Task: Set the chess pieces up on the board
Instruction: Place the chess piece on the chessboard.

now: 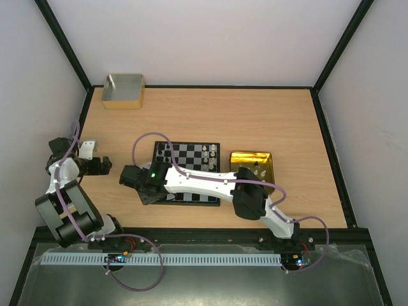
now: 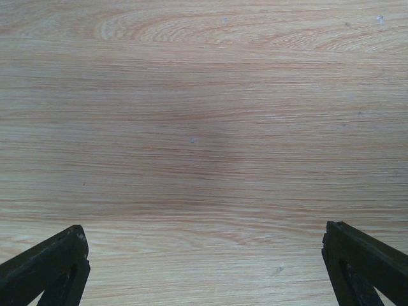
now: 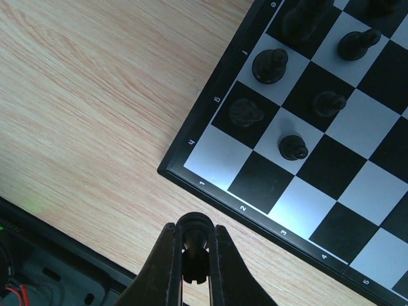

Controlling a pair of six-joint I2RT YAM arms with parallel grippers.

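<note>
The board (image 1: 191, 153) lies mid-table, its near part hidden under my right arm. Its corner shows in the right wrist view (image 3: 210, 172) with several black chess pieces (image 3: 269, 65) on the squares. Cream pieces (image 1: 207, 152) stand on its right side. My right gripper (image 3: 194, 245) is shut on a black chess piece (image 3: 194, 231), held above the wood just off the board's corner; in the top view it sits at the board's near left (image 1: 143, 180). My left gripper (image 1: 102, 166) is open and empty over bare wood, its fingers (image 2: 54, 264) wide apart.
A shiny gold tin (image 1: 254, 167) holding several pieces stands right of the board. A grey box with a tan rim (image 1: 123, 90) stands at the back left. Black frame rails edge the table. The table's near edge (image 3: 57, 239) lies close under the right gripper.
</note>
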